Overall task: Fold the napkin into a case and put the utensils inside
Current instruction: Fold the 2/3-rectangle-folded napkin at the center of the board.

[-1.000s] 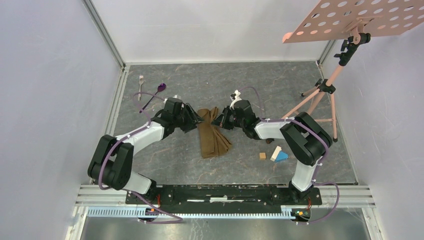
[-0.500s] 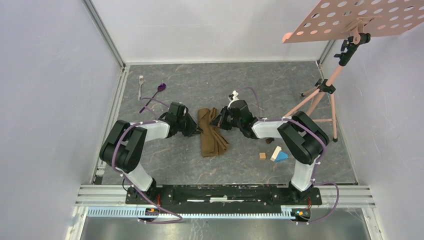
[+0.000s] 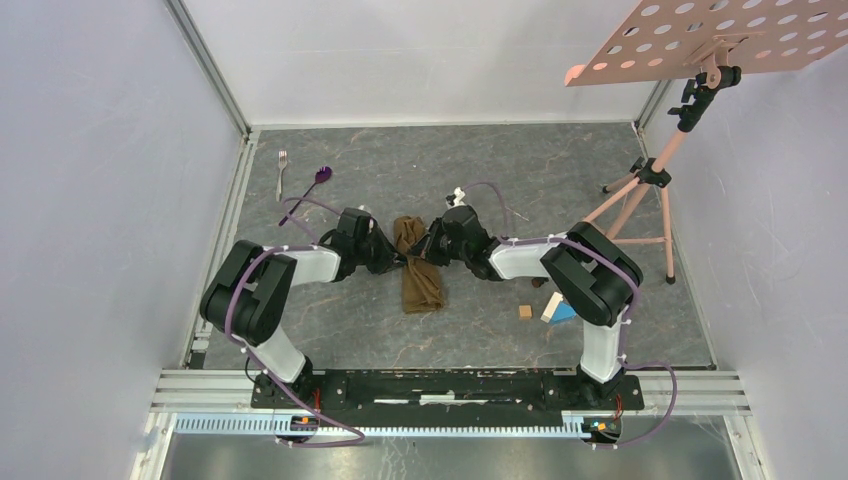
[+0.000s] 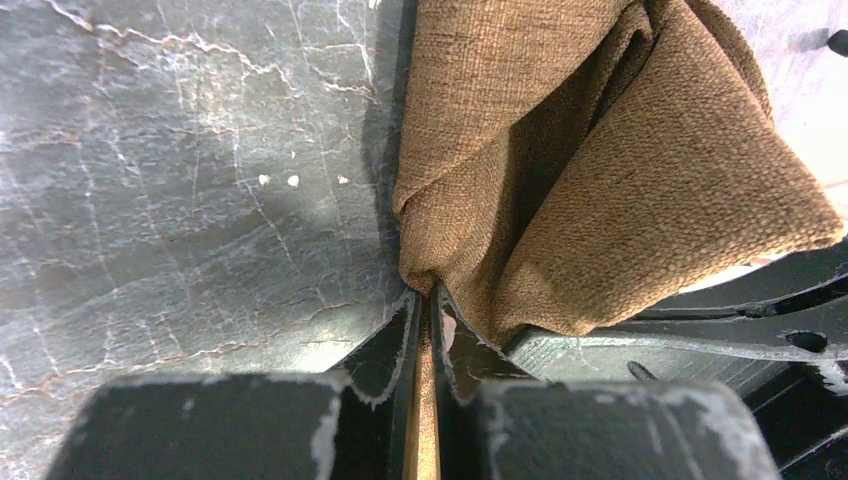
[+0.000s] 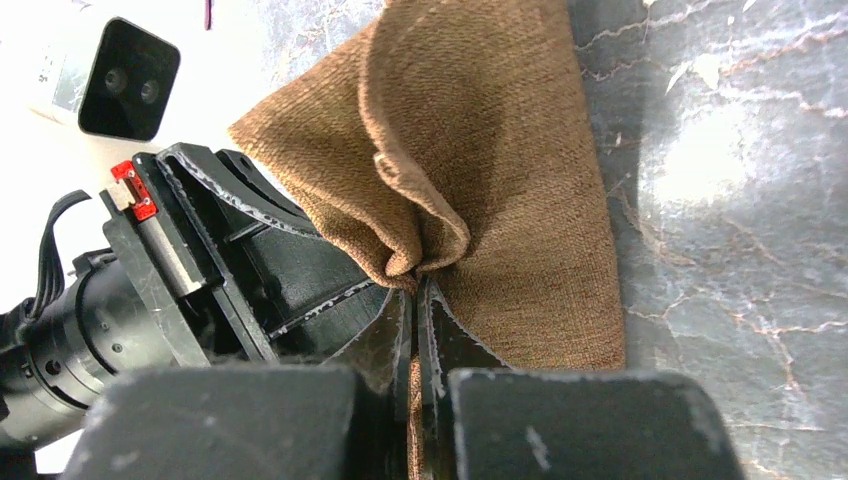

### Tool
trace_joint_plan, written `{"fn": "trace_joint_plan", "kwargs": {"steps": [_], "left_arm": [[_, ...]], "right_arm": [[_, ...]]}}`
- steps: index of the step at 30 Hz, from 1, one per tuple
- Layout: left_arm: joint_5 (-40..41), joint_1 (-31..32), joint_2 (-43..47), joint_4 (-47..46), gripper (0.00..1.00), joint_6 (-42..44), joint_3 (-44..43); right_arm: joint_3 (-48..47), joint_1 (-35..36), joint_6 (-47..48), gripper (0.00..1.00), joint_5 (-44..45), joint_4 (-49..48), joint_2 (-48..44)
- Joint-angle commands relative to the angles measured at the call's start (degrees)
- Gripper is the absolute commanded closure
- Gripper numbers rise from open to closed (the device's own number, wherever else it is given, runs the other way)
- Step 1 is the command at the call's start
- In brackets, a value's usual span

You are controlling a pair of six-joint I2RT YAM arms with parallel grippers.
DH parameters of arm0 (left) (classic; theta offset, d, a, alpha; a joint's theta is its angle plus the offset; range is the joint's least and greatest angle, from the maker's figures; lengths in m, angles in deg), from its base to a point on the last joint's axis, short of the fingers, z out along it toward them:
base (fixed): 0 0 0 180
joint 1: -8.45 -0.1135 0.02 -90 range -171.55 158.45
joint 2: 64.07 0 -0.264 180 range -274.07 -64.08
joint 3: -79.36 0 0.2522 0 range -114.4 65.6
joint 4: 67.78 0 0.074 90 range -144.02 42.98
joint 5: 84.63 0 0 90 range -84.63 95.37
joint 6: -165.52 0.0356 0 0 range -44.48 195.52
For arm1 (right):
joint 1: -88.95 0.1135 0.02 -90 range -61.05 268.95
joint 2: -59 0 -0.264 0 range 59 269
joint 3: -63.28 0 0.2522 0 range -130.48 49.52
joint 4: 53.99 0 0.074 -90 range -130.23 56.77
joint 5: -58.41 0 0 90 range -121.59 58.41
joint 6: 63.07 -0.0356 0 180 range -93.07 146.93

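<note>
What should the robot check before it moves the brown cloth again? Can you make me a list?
1. Left jaws pinching the napkin: ok, cloth is caught between them.
2. Right jaws pinching the napkin: ok, cloth is caught there too.
3. Napkin lying neat: not ok, it is bunched between the arms.
4. Fork and spoon out of the way: ok, far left, apart from the napkin.
5. Blocks out of the way: ok, off to the right.
6. Pocket ready for them: cannot tell.

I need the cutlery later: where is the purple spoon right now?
In the top view the purple spoon lies at the table's far left, just right of the fork, well clear of the napkin.
</note>
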Motion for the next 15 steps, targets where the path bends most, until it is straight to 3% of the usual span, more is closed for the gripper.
{"fn": "trace_joint_plan", "kwargs": {"steps": [1,15], "left_arm": [[2.27,0.70,0.38,0.27,0.90,-0.57,2.59],[3.79,1.14,5.01,-1.14,0.91,-1.98,6.59]], "right_arm": [[-1.92,1.70,-4.73,1.00,4.06,-0.63,0.00],[-2.35,2.62,-10.85,1.00,7.42,-2.16,2.98]]}}
